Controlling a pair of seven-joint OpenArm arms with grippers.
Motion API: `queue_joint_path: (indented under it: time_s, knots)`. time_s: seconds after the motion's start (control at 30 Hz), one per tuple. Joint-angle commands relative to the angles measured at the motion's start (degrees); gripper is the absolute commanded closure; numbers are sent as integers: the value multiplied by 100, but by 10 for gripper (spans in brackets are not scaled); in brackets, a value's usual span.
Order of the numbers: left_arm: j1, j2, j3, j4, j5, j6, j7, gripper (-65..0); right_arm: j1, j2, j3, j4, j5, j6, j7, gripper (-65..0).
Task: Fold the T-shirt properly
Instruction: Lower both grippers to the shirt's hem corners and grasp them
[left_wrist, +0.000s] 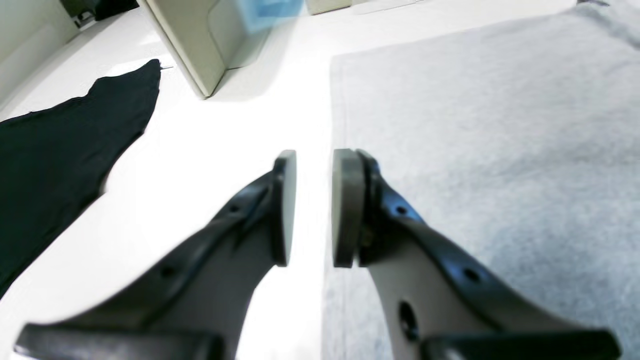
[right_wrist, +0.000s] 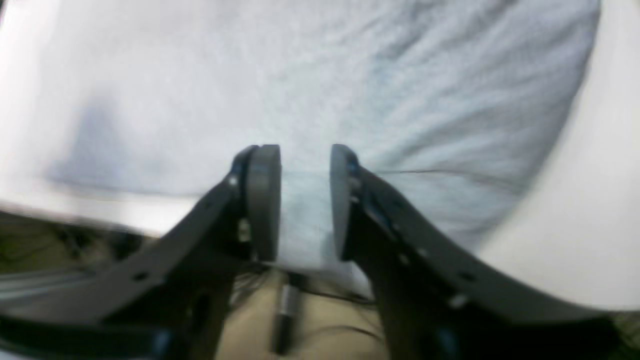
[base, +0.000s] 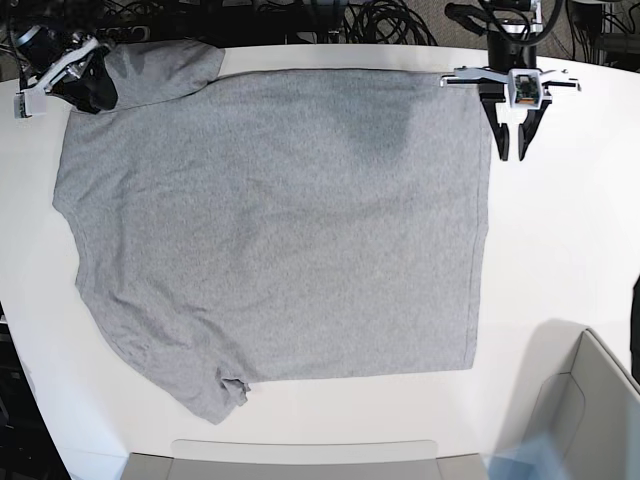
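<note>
Base view shows the T-shirt (base: 280, 230) spread flat, plain grey side up, over most of the white desk (base: 560, 250). One sleeve lies at the far left corner and the other at the near left edge, slightly rumpled. The left claw (base: 517, 152) hangs just off the shirt's far right corner, over bare desk. In the left wrist view that claw (left_wrist: 314, 207) has its two pads parted by a narrow gap with nothing between them; the shirt's straight edge runs right beside one pad. A black cloth (left_wrist: 65, 150) lies on the desk off to the side, and a beige box (left_wrist: 200, 45) stands beyond it. The right claw (base: 80, 85) sits at the far left sleeve. The right wrist view is blurred: this claw (right_wrist: 305, 202) is parted, grey fabric showing between its pads, but whether they pinch it I cannot tell.
</note>
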Motion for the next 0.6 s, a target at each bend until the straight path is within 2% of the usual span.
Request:
queue_joint_path:
  time_s: [0.0, 0.03, 0.17, 0.57]
  knots:
    - [42, -35, 42, 109, 14, 17, -124, -144, 108, 4, 333, -179, 64, 506, -127, -205]
    - [42, -44, 68, 109, 14, 17, -115, -144, 222, -5, 527, -416, -6, 845, -285, -215]
    - [42, -44, 103, 92, 14, 17, -115, -144, 477, 30, 817, -1286, -736, 845, -443, -229]
    - [33, -44, 95, 92, 14, 17, -115, -144, 960, 92, 685, -2605, -947, 845, -435, -229]
